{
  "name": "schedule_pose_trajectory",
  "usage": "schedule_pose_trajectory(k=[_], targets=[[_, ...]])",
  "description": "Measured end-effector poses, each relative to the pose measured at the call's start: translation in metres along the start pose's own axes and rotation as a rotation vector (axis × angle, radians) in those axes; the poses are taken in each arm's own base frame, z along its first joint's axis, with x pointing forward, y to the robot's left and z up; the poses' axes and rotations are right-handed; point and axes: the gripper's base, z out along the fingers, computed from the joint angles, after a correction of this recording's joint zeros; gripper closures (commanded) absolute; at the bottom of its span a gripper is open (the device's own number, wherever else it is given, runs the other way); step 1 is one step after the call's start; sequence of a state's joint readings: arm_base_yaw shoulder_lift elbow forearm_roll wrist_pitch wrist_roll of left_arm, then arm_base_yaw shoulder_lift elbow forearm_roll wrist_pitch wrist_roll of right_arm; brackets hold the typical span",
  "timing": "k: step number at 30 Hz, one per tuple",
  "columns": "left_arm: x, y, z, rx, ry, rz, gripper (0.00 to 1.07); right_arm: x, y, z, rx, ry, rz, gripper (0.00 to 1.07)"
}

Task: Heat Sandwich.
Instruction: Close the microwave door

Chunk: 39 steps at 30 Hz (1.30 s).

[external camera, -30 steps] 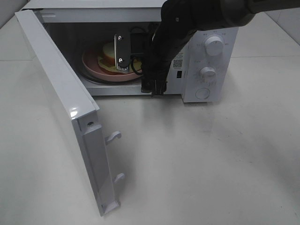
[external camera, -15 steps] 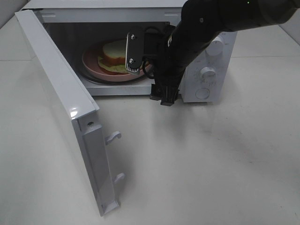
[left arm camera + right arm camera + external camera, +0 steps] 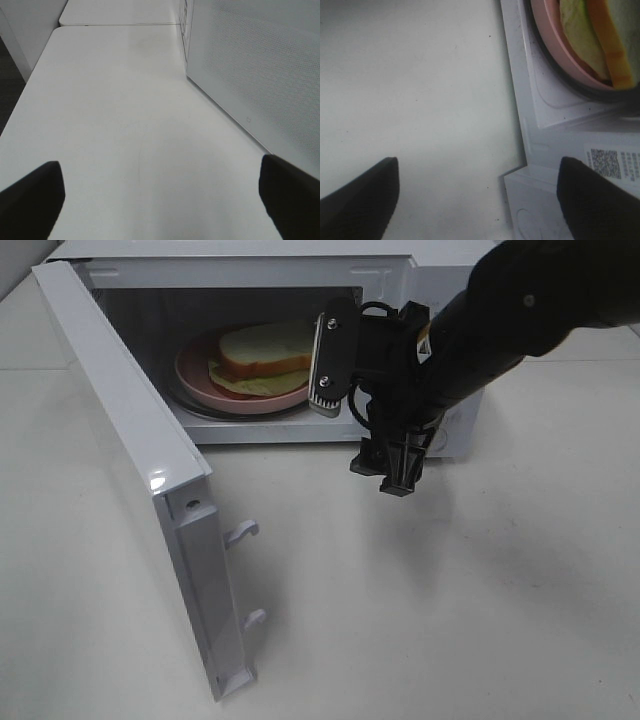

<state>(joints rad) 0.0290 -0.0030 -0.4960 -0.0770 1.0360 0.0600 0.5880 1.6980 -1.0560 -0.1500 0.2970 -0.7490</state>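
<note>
- Right pincer [image 3: 479, 197]: released, fingers spread wide, nothing between them.
- Right pincer position: outside the microwave [image 3: 440, 280], just in front of its lower front lip and in front of the control panel. It hangs above the worktop [image 3: 470, 600] without touching it.
- Sandwich [image 3: 265, 348]: inside the microwave cavity, ahead of the right pincer and apart from it. It lies flat on a round pink plate [image 3: 195, 380]. White bread is on top, with a tan crust edge and pale green-yellow filling showing beneath.
- Right wrist view: the plate rim and a slice of the sandwich sit beyond the fingertips, past the microwave lip. A dark ring [image 3: 555, 75] runs around the plate. A code label [image 3: 605, 162] is fixed to the front near one finger.
- Microwave door [image 3: 120, 440]: swung fully open, well to the far side of the cavity from the right pincer. Its latch hooks [image 3: 245, 530] are exposed.
- Left pincer [image 3: 160, 197]: released, both fingers far apart, empty. It is low over bare worktop.
- Left pincer surroundings: a white dotted panel [image 3: 250, 60] stands upright beside one finger, not touched. The sandwich cannot be seen from this pincer.
- Contact: neither pincer touches the sandwich, the plate or the door.
</note>
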Motion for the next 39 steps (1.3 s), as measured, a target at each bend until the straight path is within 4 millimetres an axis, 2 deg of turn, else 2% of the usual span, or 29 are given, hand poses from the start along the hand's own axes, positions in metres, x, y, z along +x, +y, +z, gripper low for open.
schedule_pose_trajectory(k=[6, 13, 15, 24, 30, 39], targets=[[0.0, 0.0, 0.0, 0.0, 0.0, 0.0, 0.05, 0.012, 0.013, -0.024, 0.018, -0.022, 0.152, 0.28], [0.0, 0.0, 0.0, 0.0, 0.0, 0.0, 0.05, 0.024, 0.027, -0.042, 0.022, -0.028, 0.247, 0.29], [0.0, 0.0, 0.0, 0.0, 0.0, 0.0, 0.05, 0.029, 0.031, -0.054, 0.031, -0.038, 0.308, 0.3], [0.0, 0.0, 0.0, 0.0, 0.0, 0.0, 0.05, 0.044, 0.045, -0.083, 0.024, -0.017, 0.516, 0.31], [0.0, 0.0, 0.0, 0.0, 0.0, 0.0, 0.05, 0.052, 0.052, -0.1, 0.016, 0.013, 0.594, 0.31], [0.0, 0.0, 0.0, 0.0, 0.0, 0.0, 0.05, 0.065, 0.062, -0.137, 0.022, 0.045, 0.738, 0.31]])
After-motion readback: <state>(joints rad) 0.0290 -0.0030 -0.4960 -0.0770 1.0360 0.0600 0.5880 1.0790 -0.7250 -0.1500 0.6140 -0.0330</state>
